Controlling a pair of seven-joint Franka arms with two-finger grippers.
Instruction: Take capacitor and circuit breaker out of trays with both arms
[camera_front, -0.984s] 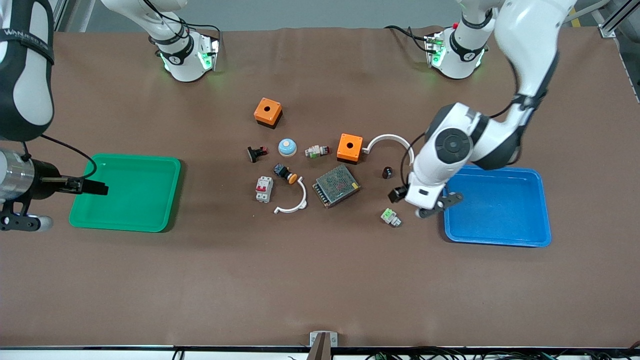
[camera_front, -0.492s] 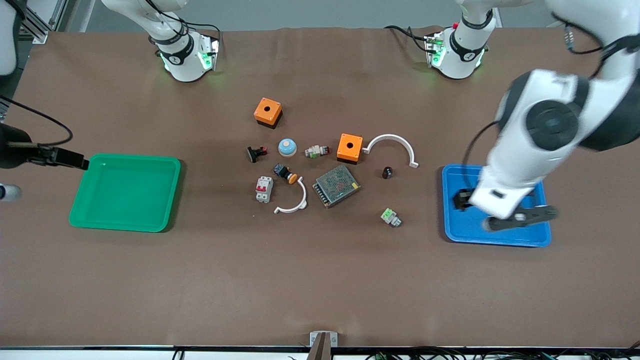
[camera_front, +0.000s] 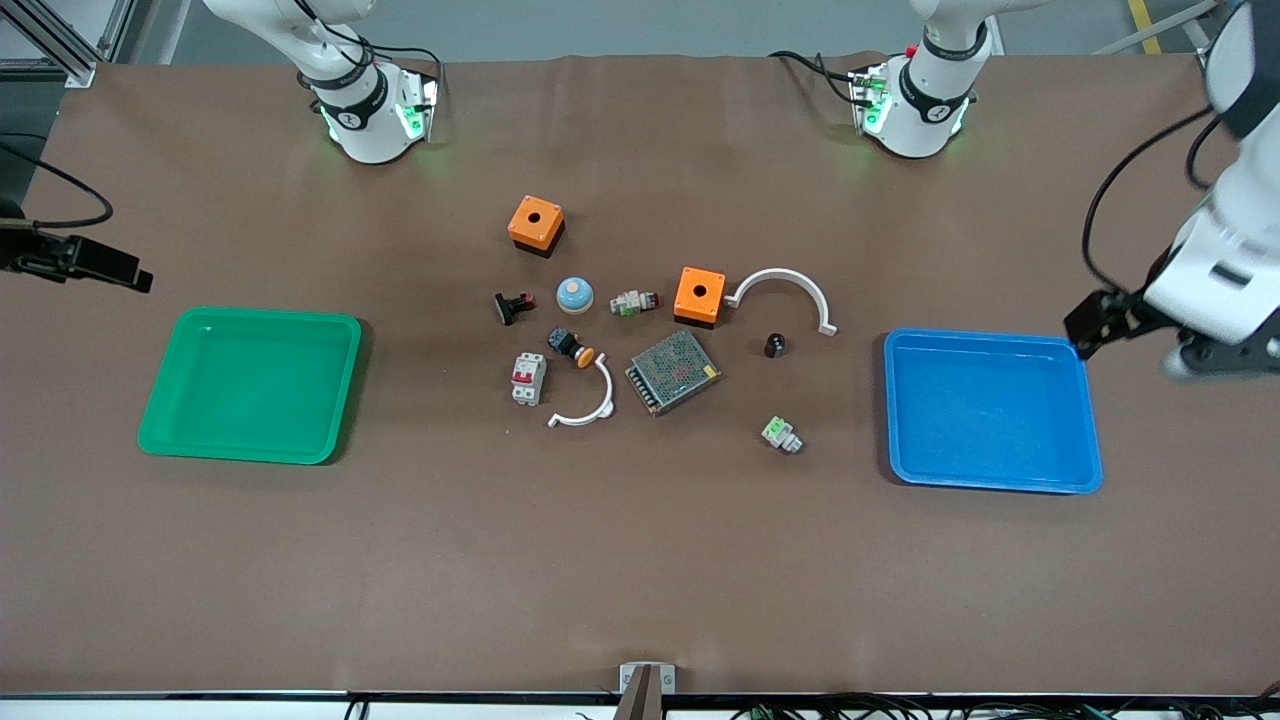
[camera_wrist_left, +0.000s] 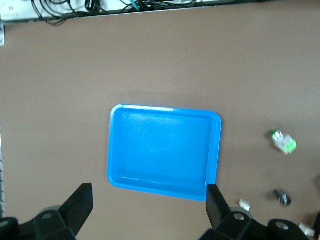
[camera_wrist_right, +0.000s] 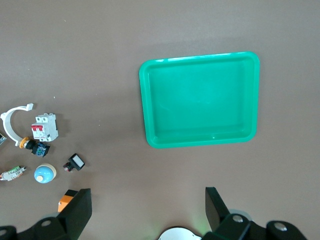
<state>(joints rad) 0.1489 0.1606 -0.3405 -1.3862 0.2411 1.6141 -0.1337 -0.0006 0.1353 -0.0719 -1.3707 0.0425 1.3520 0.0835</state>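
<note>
The capacitor (camera_front: 774, 345) is a tiny black cylinder on the table between the mesh box and the blue tray (camera_front: 1090, 420); it also shows in the left wrist view (camera_wrist_left: 283, 197). The breaker (camera_front: 528, 378), a white block with red levers, lies in the middle cluster beside a white arc; it shows in the right wrist view (camera_wrist_right: 45, 127). My left gripper (camera_front: 1130, 345) is open and empty, up in the air over the table at the left arm's end, just off the blue tray (camera_wrist_left: 116, 150). My right gripper (camera_front: 120, 270) is open and empty, over the table beside the green tray (camera_front: 345, 380).
The middle cluster holds two orange boxes (camera_front: 536, 224) (camera_front: 699, 294), two white arcs (camera_front: 785, 282) (camera_front: 590, 405), a metal mesh box (camera_front: 672, 371), a blue dome (camera_front: 575, 293), a push button with an orange cap (camera_front: 573, 347), a black clip (camera_front: 512, 306) and a white-and-green connector (camera_front: 781, 434).
My left gripper has swung from beside the capacitor, over the blue tray, out to the left arm's end of the table. My right gripper has moved off the green tray toward the table's edge.
</note>
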